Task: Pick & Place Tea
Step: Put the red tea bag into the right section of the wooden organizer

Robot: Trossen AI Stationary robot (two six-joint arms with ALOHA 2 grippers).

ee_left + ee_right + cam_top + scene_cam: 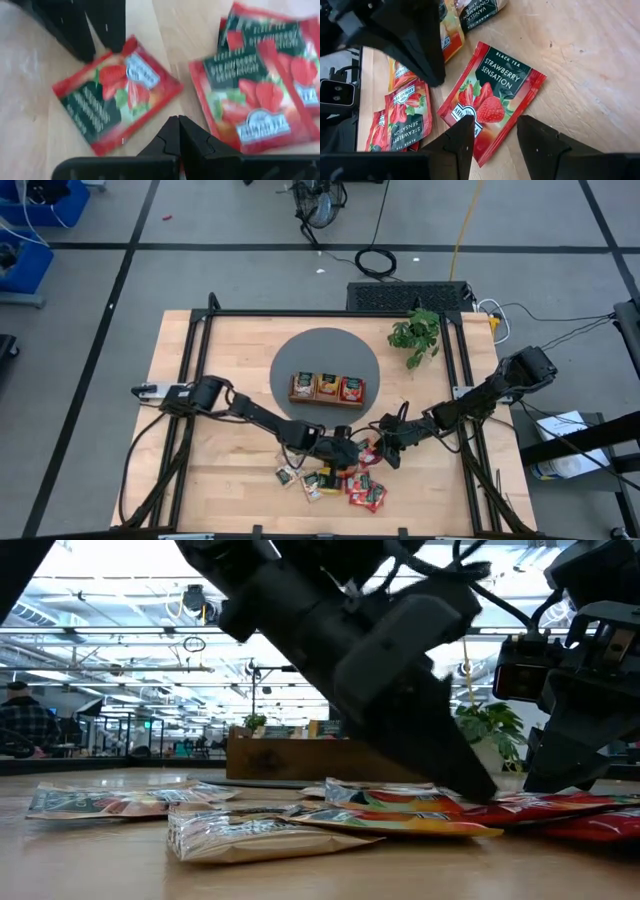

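A red strawberry tea sachet [492, 97] lies flat on the table [230, 350], apart from the others [117, 95]. My left gripper [178, 131] is shut, its tips at that sachet's edge [436, 80]. My right gripper [495, 142] stands open at the sachet's opposite side, one finger to each side of a corner. More tea sachets [330, 483], red, orange and green, lie in a loose heap toward the near edge [300, 825]. In the high view both grippers meet near the table's middle: left gripper [352, 452], right gripper [386, 450]. My left gripper's shut fingertips [482, 790] slant down from the table's left to the single red sachet's edge [170, 102]. I cannot tell whether they touch it. My right gripper's open fingers [85, 45] stand at the sachet's far corner [131, 44], and I cannot tell whether they touch it either.
A brown wooden tray [293, 388] with sachets in its three compartments stands on a round grey mat [300, 350] beyond the grippers. A green plant [415, 332] is at the far right. Bare wood lies to the left and right of the heap.
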